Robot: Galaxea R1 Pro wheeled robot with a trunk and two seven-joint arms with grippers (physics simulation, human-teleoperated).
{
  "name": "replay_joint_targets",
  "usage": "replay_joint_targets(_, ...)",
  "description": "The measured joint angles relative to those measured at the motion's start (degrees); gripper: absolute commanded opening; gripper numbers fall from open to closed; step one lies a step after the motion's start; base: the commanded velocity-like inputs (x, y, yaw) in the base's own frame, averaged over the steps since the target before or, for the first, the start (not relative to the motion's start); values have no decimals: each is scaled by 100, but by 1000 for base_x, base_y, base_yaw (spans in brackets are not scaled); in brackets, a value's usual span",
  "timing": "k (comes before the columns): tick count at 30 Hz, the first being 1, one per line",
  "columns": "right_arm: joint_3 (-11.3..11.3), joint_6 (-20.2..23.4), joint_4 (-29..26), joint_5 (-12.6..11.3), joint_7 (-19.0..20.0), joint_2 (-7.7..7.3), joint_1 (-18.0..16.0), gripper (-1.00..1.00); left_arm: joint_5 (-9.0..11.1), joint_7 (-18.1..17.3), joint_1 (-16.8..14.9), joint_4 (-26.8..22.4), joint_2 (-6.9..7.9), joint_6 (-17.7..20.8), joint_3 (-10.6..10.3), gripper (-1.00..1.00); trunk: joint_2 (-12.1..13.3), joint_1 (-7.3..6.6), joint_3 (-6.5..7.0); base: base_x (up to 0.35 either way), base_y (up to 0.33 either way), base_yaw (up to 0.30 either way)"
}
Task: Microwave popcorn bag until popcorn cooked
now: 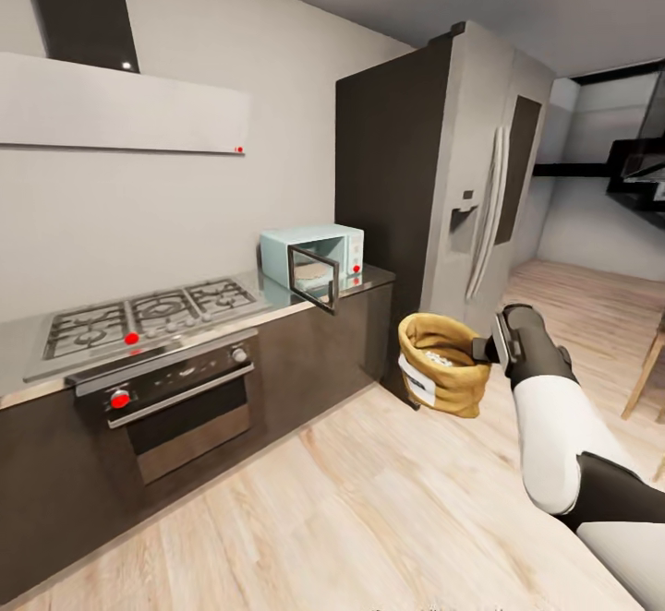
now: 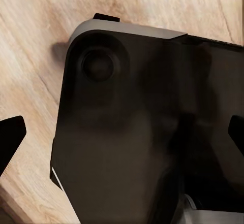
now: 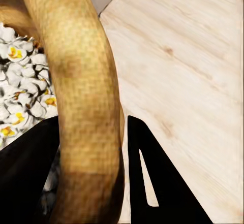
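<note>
Now yellow popcorn bag (image 1: 441,364) upright, rim pinched by right gripper (image 3: 122,178), white popcorn (image 3: 20,92) inside

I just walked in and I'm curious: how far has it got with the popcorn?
Done: the microwave stands with its door open, and the popcorn in the bag looks puffed white. In hand: the right hand grips the popcorn bag by its rim, above the floor. Left: whether it still needs heating, I can't tell.

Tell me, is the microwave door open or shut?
Open. The microwave on the countertop has its dark door swung outward, so its pale inside shows.
</note>
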Motion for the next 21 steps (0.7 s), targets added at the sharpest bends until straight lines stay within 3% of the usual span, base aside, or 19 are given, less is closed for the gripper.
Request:
replay_joint_targets(6,1,-1,109,4,-2,-68,-1,-100,0,2,0,3,0,-1,0,100,-1,0,0,9,0,-133)
replay_joint_targets(21,1,-2,119,-32,37,-92,-1,-100,-13,-9,0,28,0,-2,-8,100,-1,-3,0,311,0,-1)
